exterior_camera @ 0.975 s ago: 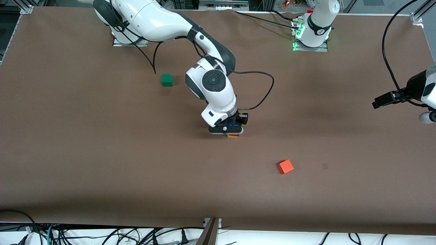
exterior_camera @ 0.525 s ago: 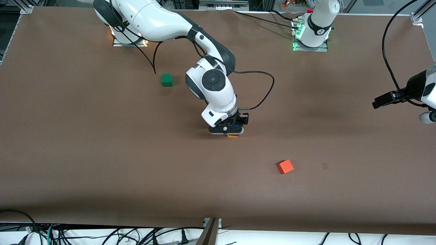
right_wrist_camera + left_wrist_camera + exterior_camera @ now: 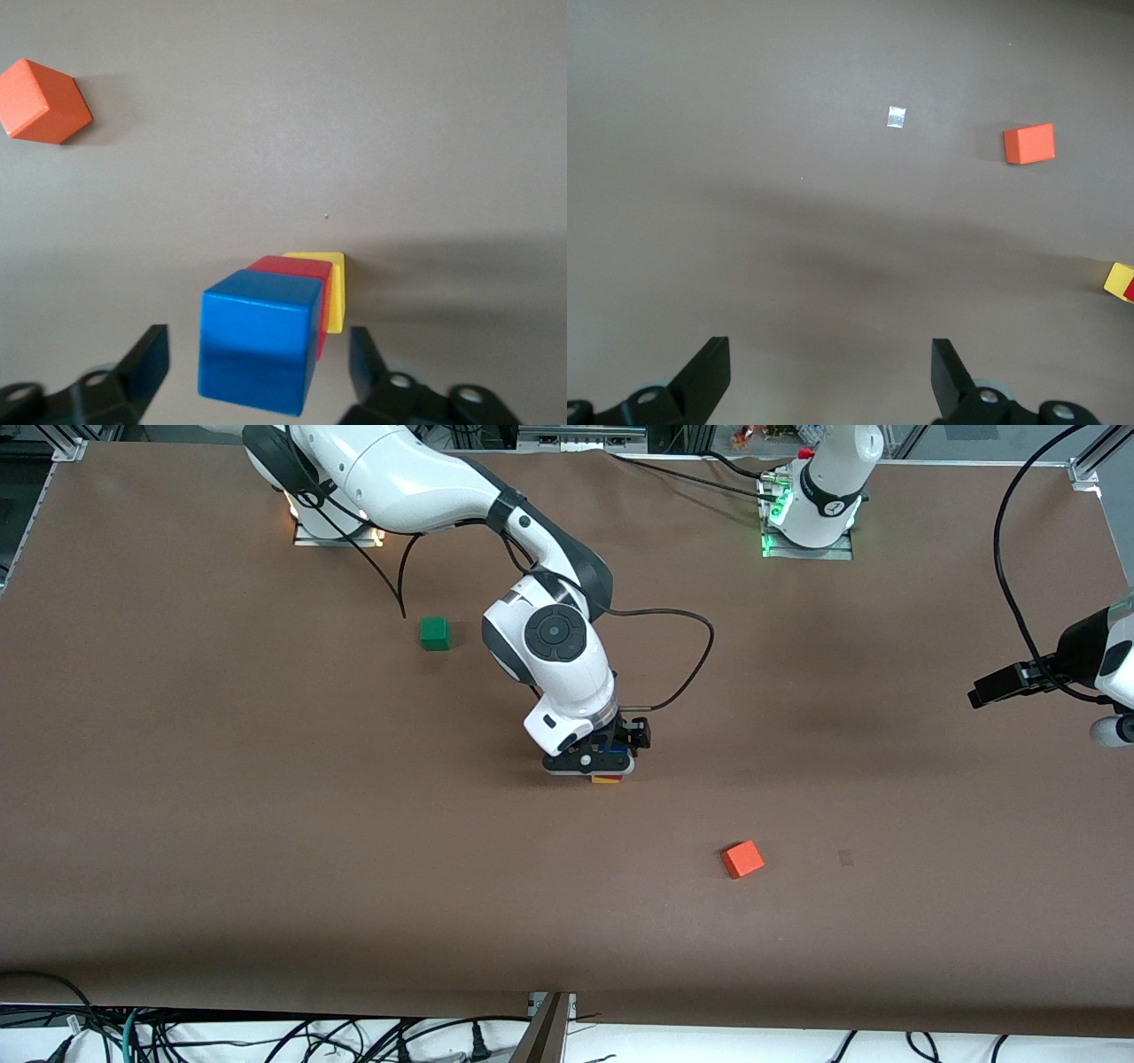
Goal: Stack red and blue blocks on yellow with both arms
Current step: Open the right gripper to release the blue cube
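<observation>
The blue cube point(image 3: 257, 350) sits on the red cube point(image 3: 297, 268), which sits on the yellow cube point(image 3: 330, 283), a stack in the middle of the table. My right gripper point(image 3: 257, 345) is open around the blue cube, with a gap between each finger and the cube. In the front view the right gripper point(image 3: 605, 760) hides most of the stack; only a strip of red and yellow point(image 3: 606, 779) shows below it. My left gripper point(image 3: 831, 372) is open and empty, held up over the left arm's end of the table. The yellow cube also shows in the left wrist view point(image 3: 1118, 279).
An orange cube point(image 3: 742, 859) lies nearer the front camera than the stack, toward the left arm's end. A green cube point(image 3: 434, 632) lies farther from the camera, toward the right arm's end. A black cable point(image 3: 682, 655) loops beside the right wrist. The left arm point(image 3: 1099, 655) waits.
The right hand has shifted very slightly over the stack. The cubes and the left arm have not moved.
</observation>
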You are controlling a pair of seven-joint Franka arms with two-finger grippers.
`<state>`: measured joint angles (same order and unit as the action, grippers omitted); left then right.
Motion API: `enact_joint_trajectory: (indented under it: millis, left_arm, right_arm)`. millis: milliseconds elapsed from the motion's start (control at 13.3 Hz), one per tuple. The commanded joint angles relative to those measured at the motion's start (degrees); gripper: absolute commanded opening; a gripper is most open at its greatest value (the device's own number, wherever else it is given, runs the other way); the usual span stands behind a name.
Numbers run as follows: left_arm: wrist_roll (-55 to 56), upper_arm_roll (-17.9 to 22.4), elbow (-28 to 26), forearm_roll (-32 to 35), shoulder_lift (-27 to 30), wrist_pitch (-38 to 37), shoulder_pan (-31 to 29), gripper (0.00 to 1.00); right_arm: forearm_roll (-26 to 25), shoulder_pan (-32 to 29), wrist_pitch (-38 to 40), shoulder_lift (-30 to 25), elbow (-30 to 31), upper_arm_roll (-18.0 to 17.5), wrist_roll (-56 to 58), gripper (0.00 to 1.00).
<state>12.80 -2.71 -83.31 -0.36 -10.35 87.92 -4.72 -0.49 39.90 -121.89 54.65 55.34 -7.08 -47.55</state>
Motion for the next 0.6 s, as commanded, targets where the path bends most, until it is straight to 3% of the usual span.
enact_joint_trajectory:
  millis: [0,225,525]
  left_arm:
    - [-1.2,-0.19,-0.19,-1.4,0.15,0.58,-0.47,1.0]
    - [-1.2,-0.19,-0.19,-1.14,0.15,0.58,-0.38,1.0]
    - [-1.11,-0.28,1.48,-0.78,-0.55,0.58,-0.03,1.0]
  right_arm:
    - [-0.04,-1.75,5.16,-1.37,-2.08,-0.39,-0.61,1.0]
    - [0.83,-5.08,10.08,-5.86,-1.99,-0.39,-0.18,1.0]
    - [6.55,-11.94,21.39,-11.74,-1.55,0.13,5.7,1.0]
